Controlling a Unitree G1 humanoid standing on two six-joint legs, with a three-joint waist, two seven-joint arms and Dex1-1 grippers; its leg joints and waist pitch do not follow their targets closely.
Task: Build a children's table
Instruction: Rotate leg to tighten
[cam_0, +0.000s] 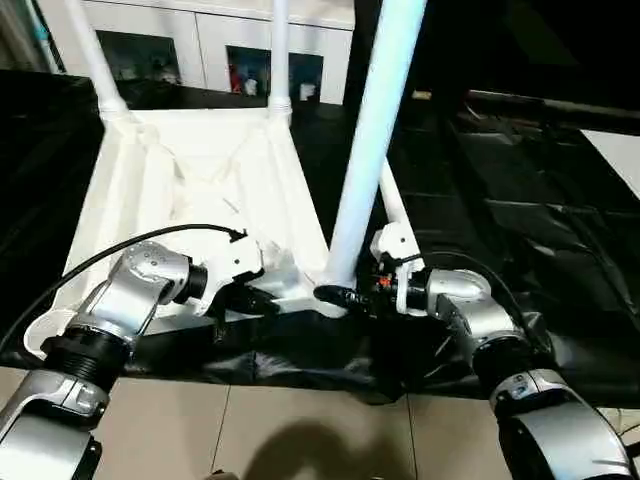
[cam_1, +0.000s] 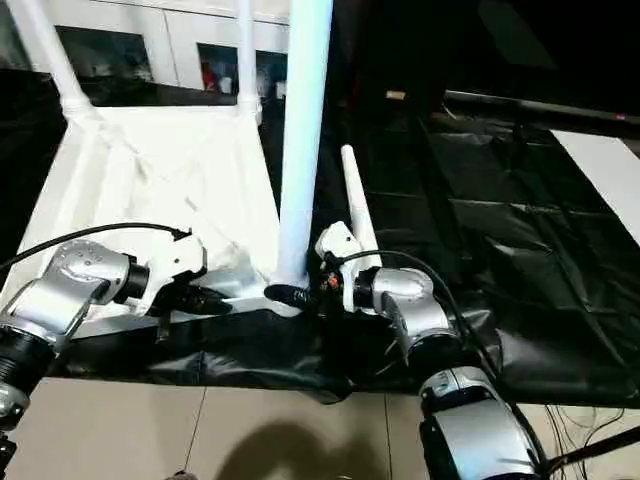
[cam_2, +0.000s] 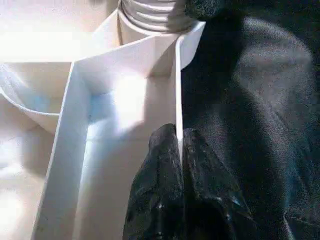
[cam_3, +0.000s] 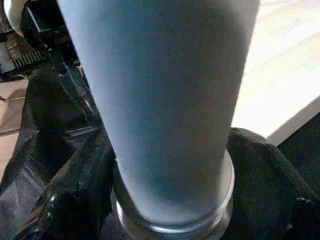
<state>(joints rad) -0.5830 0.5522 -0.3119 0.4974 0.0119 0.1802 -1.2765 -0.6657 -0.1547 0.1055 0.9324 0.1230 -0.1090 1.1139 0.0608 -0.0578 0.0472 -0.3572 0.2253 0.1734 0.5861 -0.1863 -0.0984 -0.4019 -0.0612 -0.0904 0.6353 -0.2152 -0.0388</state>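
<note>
The tabletop (cam_0: 190, 170) lies upside down on the black sheet (cam_0: 520, 190), two legs already standing in the far sockets. The right gripper (cam_0: 345, 296) has its black fingers spread around the base of the near-corner leg (cam_0: 372, 130), at about five o'clock on the top. The left gripper (cam_0: 262, 299), closed tight, pinches the near rim wall (cam_2: 178, 90). Best now: keep that leg plumb, turn steadily, and hold the top from sliding.
</note>
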